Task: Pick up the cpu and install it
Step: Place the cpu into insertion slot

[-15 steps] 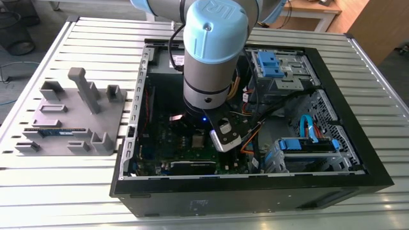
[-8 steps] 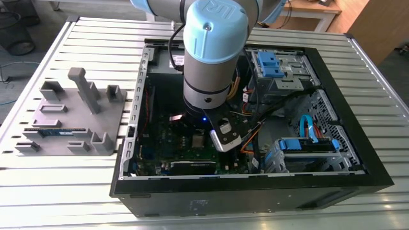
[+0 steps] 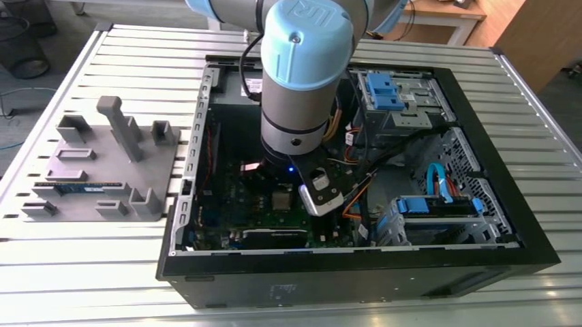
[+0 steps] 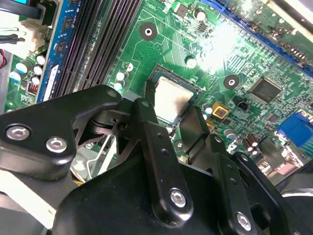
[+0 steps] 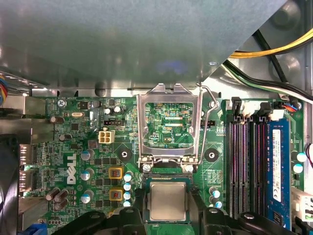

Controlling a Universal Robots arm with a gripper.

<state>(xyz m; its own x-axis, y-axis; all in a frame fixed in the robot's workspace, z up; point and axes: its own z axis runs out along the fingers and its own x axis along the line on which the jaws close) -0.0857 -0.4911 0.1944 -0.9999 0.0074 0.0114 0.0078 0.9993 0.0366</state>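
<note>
Arm (image 3: pixel 304 75) near-vertical, wrist (image 3: pixel 293 139) low, gripper (image 4: pixel 172 110) straight down below it.

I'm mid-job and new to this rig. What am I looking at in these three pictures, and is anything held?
The exterior view looks from off the arm: one robot arm reaches down into an open computer case on a slatted metal table; a grey parts tray lies at the exterior view's left. Both wrist views ride on the arm and look at the motherboard. The cpu lies in its socket, the silver socket frame flipped open. The gripper straddles the cpu; whether it grips it, I cannot tell.
</note>
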